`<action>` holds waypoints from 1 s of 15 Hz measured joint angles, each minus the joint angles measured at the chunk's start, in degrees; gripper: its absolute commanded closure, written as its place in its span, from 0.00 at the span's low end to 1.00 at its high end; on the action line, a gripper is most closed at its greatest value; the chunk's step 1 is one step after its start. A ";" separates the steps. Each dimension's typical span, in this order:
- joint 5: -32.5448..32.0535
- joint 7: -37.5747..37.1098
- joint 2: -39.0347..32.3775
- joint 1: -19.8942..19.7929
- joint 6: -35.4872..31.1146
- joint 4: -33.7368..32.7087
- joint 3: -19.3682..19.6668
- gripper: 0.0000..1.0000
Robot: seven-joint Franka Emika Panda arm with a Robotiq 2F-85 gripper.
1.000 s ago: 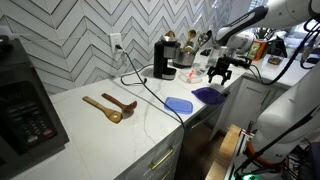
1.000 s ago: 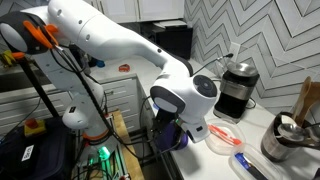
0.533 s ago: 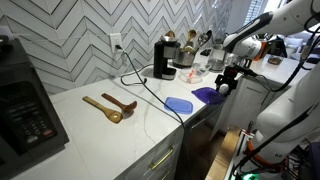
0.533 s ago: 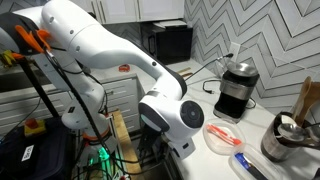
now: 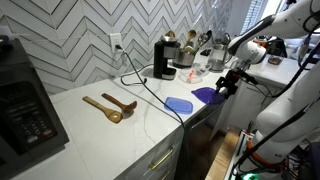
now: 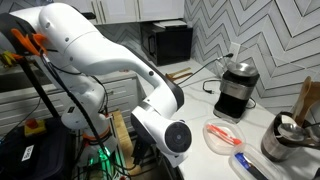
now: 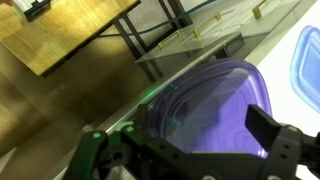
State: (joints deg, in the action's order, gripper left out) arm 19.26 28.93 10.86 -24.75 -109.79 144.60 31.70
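My gripper [image 5: 226, 82] hangs open just past the right end of the white counter, right beside a purple translucent bowl [image 5: 207, 95] that sits at the counter's edge. In the wrist view the purple bowl [image 7: 215, 105] fills the space under the gripper [image 7: 190, 138], with the dark fingers [image 7: 268, 128] standing apart on either side of it. I cannot tell whether they touch it. A blue lid [image 5: 180, 103] lies next to the bowl and shows at the wrist view's right edge [image 7: 308, 62]. In an exterior view the arm's large joint [image 6: 166, 136] hides the gripper.
Two wooden spoons [image 5: 108, 106] lie mid-counter. A black coffee maker [image 5: 163, 58] with a cord stands at the back wall, and a black appliance [image 5: 25, 100] at the left. A clear plastic container with an orange-red item in it, a glass kettle and a utensil pot [image 6: 284, 138] stand nearby. The floor lies below the counter edge.
The arm has swung out and lowered; the gripper has moved down and right to the purple bowl at the counter's edge. The arm now covers the bowl in an exterior view.
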 measured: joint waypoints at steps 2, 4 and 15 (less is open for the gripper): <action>1.22 1.17 -0.72 -0.17 0.00 0.32 0.85 0.00; 2.18 2.20 -1.42 -0.48 -0.01 0.70 1.76 0.00; 8.99 4.22 -3.85 -1.20 -0.08 1.08 4.28 0.95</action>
State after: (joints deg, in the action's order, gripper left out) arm 28.24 33.15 7.01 -25.95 -109.87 145.67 35.98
